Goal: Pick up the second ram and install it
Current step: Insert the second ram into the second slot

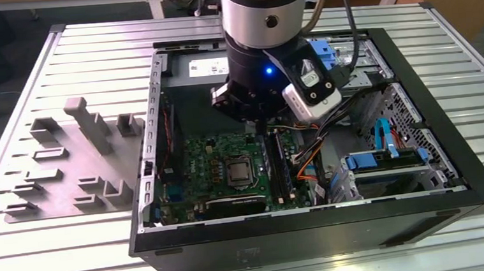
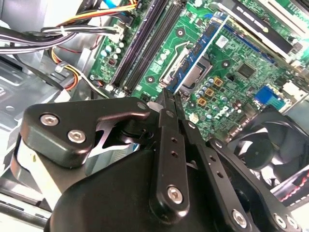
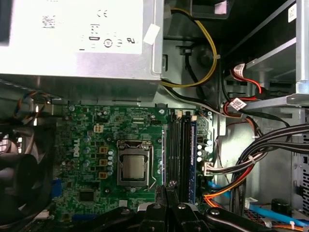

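Second wrist view: your end effector (image 2: 169, 96) is clamped on the second ram (image 2: 199, 53), held above the motherboard (image 2: 231, 63) beside the black slots (image 2: 145, 43) — likely mid-install. Seating it probably calls for lining its edge with a slot.

An open black metal computer case (image 1: 317, 235) is set on the slatted grey metal table (image 1: 91, 50). A grey plastic fixture tray (image 1: 66, 180) is laid beside it, on the exterior view's left. A green motherboard (image 1: 197, 161) is mounted inside the case. A square silver processor socket (image 1: 239, 171) is placed mid-board, with long black memory slots (image 1: 272, 172) just to its right in the exterior view. A thin blue-green ram stick (image 2: 200, 50) is held by the fingers (image 2: 165, 108) above the board.
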Available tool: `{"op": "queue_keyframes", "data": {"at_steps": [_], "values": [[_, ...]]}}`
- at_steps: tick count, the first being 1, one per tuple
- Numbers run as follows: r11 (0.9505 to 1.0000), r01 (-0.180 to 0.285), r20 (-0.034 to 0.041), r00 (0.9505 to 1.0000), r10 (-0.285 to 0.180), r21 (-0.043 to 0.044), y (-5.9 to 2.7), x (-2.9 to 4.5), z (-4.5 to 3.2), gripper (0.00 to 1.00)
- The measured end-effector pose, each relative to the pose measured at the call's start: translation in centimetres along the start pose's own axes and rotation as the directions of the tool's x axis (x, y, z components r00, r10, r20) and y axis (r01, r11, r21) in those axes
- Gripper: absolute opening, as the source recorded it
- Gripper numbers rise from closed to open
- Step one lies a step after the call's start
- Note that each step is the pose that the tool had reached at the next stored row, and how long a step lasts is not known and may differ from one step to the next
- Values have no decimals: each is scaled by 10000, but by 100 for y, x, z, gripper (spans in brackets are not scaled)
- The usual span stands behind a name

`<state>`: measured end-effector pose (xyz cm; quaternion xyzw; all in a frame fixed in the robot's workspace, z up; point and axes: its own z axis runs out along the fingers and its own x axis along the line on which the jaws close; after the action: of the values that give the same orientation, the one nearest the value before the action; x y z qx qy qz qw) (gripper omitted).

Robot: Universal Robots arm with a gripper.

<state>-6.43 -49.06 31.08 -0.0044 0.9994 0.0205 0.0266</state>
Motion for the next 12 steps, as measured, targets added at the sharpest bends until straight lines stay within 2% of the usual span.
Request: {"op": "queue_keyframes", "data": {"at_steps": [12], "values": [[9998, -221, 10, 9998, 221, 10, -4, -57, 98, 12]]}}
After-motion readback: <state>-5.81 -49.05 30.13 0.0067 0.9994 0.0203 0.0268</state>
